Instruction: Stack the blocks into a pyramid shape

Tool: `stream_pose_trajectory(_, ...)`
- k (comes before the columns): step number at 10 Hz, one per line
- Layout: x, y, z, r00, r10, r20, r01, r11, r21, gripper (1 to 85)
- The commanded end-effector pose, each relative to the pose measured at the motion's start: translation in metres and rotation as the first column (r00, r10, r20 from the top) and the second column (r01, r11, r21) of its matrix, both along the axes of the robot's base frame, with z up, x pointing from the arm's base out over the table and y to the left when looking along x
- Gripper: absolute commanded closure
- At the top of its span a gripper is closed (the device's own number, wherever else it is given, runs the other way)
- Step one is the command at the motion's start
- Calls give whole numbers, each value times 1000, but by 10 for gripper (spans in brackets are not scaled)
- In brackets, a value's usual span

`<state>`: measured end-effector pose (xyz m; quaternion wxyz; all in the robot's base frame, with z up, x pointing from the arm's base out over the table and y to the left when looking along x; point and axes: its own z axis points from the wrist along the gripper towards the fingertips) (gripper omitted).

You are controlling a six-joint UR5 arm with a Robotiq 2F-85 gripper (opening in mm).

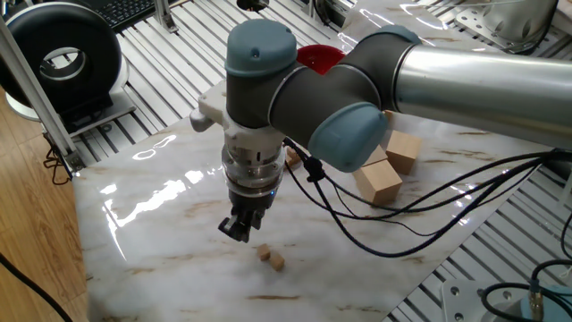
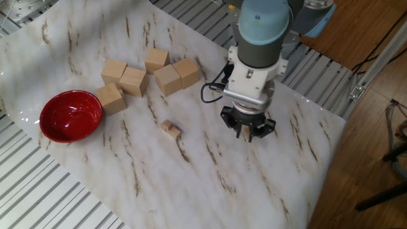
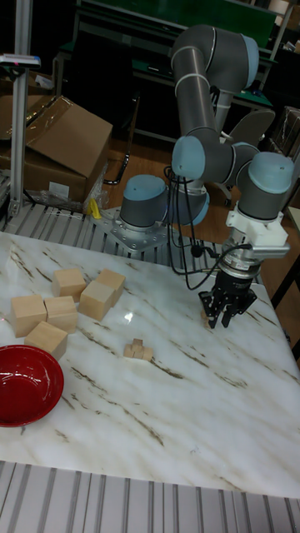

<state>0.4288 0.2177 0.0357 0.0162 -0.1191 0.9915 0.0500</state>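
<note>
Two tiny tan blocks point(image 1: 264, 254) point(image 1: 278, 261) lie side by side on the marble table, just right of and below my gripper point(image 1: 238, 227) in one fixed view. A small cluster of tiny blocks point(image 2: 170, 128) point(image 3: 137, 350) sits apart from them, between the large wooden blocks and the gripper. The gripper point(image 2: 248, 130) point(image 3: 223, 318) points straight down close to the tabletop. Its fingers look spread, with nothing between them. One tiny block point(image 3: 205, 316) shows beside its fingers in the tall fixed view. No finished pyramid shape shows.
Several large pale wooden blocks point(image 2: 146, 73) are grouped at the back of the table, and a red bowl point(image 2: 70, 115) stands to their left. The arm's cables point(image 1: 375, 215) hang over the table. Slatted metal rails border the marble sheet point(image 2: 95, 178).
</note>
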Motion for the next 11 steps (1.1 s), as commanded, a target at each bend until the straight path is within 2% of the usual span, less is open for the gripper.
stream_pose_trajectory(1, -2, 14, -3, 993, -117, -27, 118, 992, 54, 517)
stream_pose_trajectory(2, -1, 21, -4, 983, -177, -39, 180, 979, 94, 517)
stream_pose_trajectory(3, -2, 17, -7, 981, -187, -44, 190, 978, 85, 520)
stream_pose_trajectory(4, -8, 1, -11, 982, -179, -53, 181, 983, 20, 530)
stream_pose_trajectory(6, -14, -21, -16, 984, -165, -63, 160, 984, -84, 533)
stream_pose_trajectory(7, -18, -17, -19, 980, -185, -75, 178, 980, -89, 533)
stream_pose_trajectory(8, -26, -15, -20, 974, -202, -104, 193, 977, -94, 540)
stream_pose_trajectory(9, -30, -1, -20, 960, -246, -133, 241, 969, -47, 547)
stream_pose_trajectory(10, -33, 0, -20, 960, -241, -146, 237, 970, -45, 557)
stream_pose_trajectory(11, -34, -3, -20, 964, -226, -141, 219, 974, -58, 577)
